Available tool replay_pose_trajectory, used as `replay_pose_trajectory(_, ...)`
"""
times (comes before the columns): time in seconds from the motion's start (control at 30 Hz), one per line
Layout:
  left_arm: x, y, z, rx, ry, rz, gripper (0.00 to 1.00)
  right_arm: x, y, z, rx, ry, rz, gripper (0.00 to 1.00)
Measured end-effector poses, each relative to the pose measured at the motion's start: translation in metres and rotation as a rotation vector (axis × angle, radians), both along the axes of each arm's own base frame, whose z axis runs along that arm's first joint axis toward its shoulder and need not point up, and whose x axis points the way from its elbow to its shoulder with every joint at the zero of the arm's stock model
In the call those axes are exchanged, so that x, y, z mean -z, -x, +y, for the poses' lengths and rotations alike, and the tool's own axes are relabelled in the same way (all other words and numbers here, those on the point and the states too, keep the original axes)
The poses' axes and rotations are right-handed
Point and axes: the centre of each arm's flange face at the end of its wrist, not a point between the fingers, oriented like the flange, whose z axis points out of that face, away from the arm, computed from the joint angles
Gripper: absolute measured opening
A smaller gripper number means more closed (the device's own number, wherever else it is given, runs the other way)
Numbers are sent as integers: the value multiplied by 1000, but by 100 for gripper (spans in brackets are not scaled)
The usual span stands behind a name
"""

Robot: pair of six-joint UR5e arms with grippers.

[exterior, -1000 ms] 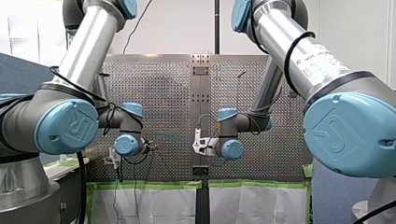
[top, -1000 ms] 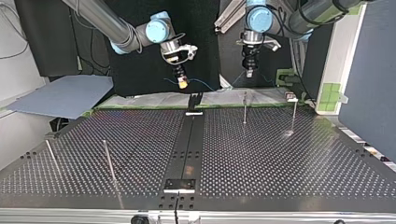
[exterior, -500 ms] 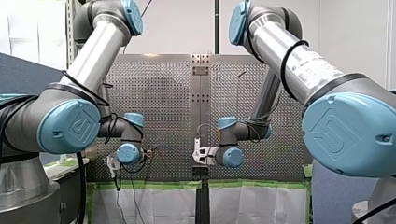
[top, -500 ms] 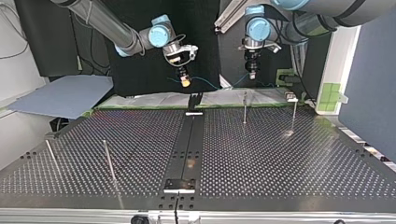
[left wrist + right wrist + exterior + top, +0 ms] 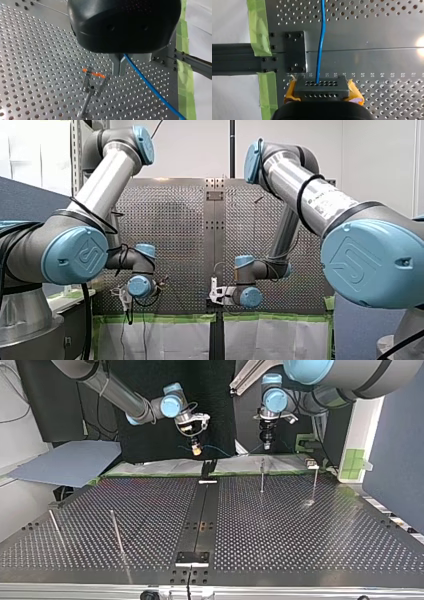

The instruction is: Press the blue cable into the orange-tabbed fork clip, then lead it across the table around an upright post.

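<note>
Two grippers were clamped on the one blue cable [image 5: 320,42], so it was pretty much strung in the air between them. In the top view the right gripper [image 5: 196,451] was hung at about 12 o'clock over the table [image 5: 300,540], yellow tips pointing down. The left gripper [image 5: 267,447] was parked at roughly 1 o'clock. Both were kept near the table's far edge and well apart from each other.

From the right wrist view, the cable was pinched between the yellow pads [image 5: 355,91] and run straight ahead over the perforated plate, past strips of green tape [image 5: 258,27].

From the left wrist view, the metal fingers [image 5: 115,66] were pressed together on the cable, which was led off to one side toward the taped edge. The orange-tabbed fork clip [image 5: 92,83] was stood upright on the table just beside those fingers, apart from the cable, so the cable was not yet pressed into it.

Four upright posts could be counted in the top view: two far posts [image 5: 262,475] at 1 o'clock and two near posts [image 5: 116,532] at 8 o'clock.
</note>
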Motion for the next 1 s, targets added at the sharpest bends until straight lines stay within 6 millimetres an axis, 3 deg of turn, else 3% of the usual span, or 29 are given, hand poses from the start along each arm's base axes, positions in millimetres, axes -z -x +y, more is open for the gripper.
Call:
replay_pose_trajectory(0.17, 8, -17, 4, -26, 14, -10, 0, -1, -1, -8, 5, 7, 2, 0)
replay_pose_trajectory(0.47, 4, -47, 9, -41, 33, -35, 0, -2, -3, -15, 8, 17, 9, 0)
replay_pose_trajectory(0.7, 3, -54, 18, -61, 31, -32, 0, 1, 0, -19, 15, 18, 18, 0)
replay_pose_trajectory(1.0, 2, -60, 24, -60, 26, -35, 0, 24, 9, -23, 27, -12, 45, 0)
